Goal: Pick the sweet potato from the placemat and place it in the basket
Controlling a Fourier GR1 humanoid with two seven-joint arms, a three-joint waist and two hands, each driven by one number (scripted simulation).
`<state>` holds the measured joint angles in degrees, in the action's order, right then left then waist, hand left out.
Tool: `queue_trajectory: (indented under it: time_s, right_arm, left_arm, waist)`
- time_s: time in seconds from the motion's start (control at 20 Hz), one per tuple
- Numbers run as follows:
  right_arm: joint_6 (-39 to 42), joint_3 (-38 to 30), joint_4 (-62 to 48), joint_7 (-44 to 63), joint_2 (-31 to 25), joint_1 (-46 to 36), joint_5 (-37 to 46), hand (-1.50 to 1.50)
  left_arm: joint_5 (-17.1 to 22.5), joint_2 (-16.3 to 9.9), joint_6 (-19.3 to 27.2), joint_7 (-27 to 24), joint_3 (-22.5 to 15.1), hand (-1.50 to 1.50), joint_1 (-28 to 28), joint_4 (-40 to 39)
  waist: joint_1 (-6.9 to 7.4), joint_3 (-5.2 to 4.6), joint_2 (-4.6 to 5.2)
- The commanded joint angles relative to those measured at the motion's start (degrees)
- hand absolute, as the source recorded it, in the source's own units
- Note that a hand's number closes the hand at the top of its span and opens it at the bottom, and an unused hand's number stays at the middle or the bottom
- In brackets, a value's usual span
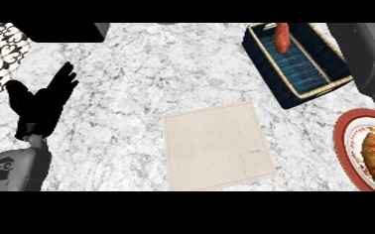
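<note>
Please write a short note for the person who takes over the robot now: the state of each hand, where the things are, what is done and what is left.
Left hand: open, fingers up, resting at the view's left edge, holding nothing.
Right hand: not in view.
Sweet potato: already in the basket, near its far end, at the upper right.
Placemat: in the middle of the counter, with nothing on it.
A red-rimmed plate with food sits at the right edge; it is not part of the job.
Done: pick and place appear complete.
Left: probably nothing but to confirm that the potato has settled in the basket.
</note>
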<state>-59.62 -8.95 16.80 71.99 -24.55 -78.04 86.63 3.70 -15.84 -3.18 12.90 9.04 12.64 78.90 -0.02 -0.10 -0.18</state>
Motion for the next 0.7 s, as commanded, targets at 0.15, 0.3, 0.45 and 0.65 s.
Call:
queue_trajectory:
  time_s: [0.15,0.3,0.45,0.65]
  right_arm:
    - [-7.0,-5.4,8.9,12.3,0.8,3.1,1.4,-1.5]
    - [-6.9,-8.0,13.0,9.7,4.2,6.3,-0.5,-1.5]
    - [-5.7,-7.9,15.9,8.2,11.1,11.1,-0.1,-1.5]
    - [-3.5,-8.2,22.0,6.0,15.2,13.8,-1.1,-1.5]
  left_arm:
    - [0.7,-0.9,0.3,0.3,2.0,0.0,-2.6,-0.2]
    - [0.3,-0.5,0.7,0.4,1.9,0.0,-4.9,0.1]
    - [0.4,-0.7,1.2,1.0,2.2,0.0,-4.6,1.2]
    - [0.5,-1.6,1.0,0.6,3.2,0.0,-5.8,1.1]
  waist:
    - [-3.38,-0.05,-1.82]
    - [-4.85,0.0,-2.61]
    - [-5.47,0.0,-2.87]
    - [-7.12,-0.05,-3.6]
